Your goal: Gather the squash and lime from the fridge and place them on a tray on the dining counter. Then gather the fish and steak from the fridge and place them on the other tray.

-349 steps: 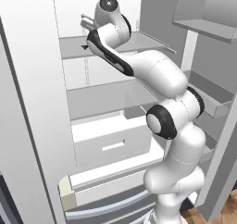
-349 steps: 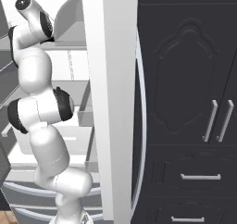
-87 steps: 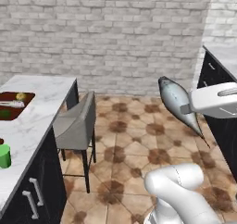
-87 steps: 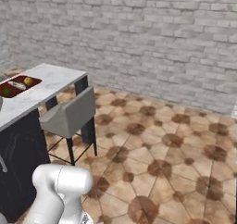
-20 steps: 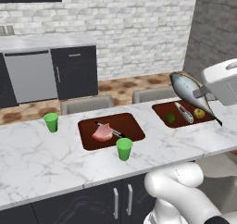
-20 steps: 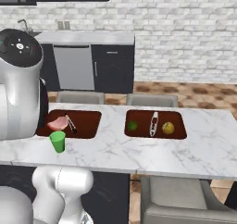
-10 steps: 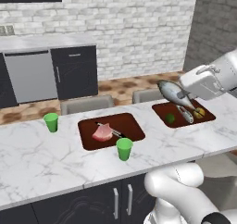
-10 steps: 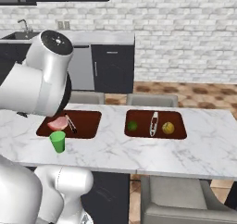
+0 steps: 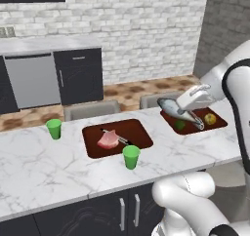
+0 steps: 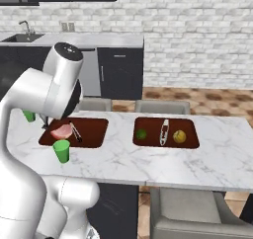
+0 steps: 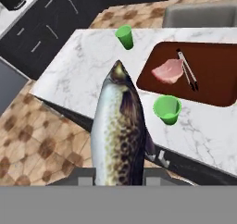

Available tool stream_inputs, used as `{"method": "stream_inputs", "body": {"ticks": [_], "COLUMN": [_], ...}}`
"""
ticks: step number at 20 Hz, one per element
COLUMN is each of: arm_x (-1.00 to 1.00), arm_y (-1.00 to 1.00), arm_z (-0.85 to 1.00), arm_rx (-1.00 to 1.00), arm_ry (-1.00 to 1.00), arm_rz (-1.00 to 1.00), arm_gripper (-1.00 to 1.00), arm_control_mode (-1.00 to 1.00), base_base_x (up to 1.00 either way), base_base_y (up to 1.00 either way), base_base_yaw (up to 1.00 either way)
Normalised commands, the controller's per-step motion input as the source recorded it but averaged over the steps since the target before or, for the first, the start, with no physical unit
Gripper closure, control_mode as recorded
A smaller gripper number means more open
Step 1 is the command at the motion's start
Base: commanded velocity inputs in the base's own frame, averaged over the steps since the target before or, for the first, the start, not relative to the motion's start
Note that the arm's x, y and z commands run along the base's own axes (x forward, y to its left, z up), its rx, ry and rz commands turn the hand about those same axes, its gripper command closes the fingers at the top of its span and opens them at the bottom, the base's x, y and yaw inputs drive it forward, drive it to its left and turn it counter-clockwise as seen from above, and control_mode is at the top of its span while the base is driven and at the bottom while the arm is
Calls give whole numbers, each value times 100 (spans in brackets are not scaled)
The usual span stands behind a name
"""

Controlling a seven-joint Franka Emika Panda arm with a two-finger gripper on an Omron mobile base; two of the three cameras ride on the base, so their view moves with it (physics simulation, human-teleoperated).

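Silvery, speckled fish (image 11: 121, 130) sits clamped in the closed gripper (image 9: 194, 99), hanging short of the tray (image 9: 222, 120) that holds the lime (image 9: 180, 125) and squash (image 9: 210, 118). Releasing here would land it on neither tray. The steak (image 9: 108, 140) lies on the other tray (image 9: 141, 132), left along the counter (image 9: 58, 162) (two green cups (image 9: 131, 157) flank that path and could be knocked over).

My arm (image 10: 44, 99) is glossy white, built of thick rounded links with dark grey bands at the joints. The top joint carries a round dark cap (image 10: 65, 49) with a small pale mark. A fat white link curves below (image 9: 195, 201). The hand (image 9: 197, 97) is a white block with grey edging.
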Motion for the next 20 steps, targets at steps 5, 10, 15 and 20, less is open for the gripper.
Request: {"method": "stream_inputs", "body": {"ticks": [5, 10, 15, 20], "arm_x": [33, 10, 22, 26], "arm_y": [3, 12, 11, 0], "arm_z": [-33, -31, -34, -26], "arm_rx": [-11, -4, -9, -12], "arm_ry": [-2, -8, -13, -13], "arm_rz": [8, 10, 7, 4], "arm_gripper": [100, 100, 100, 100], "arm_control_mode": [-100, -100, -100, -100], "base_base_x": [0, 0, 0, 0], "base_base_y": [0, 0, 0, 0], "base_base_yaw": [0, 0, 0, 0]}}
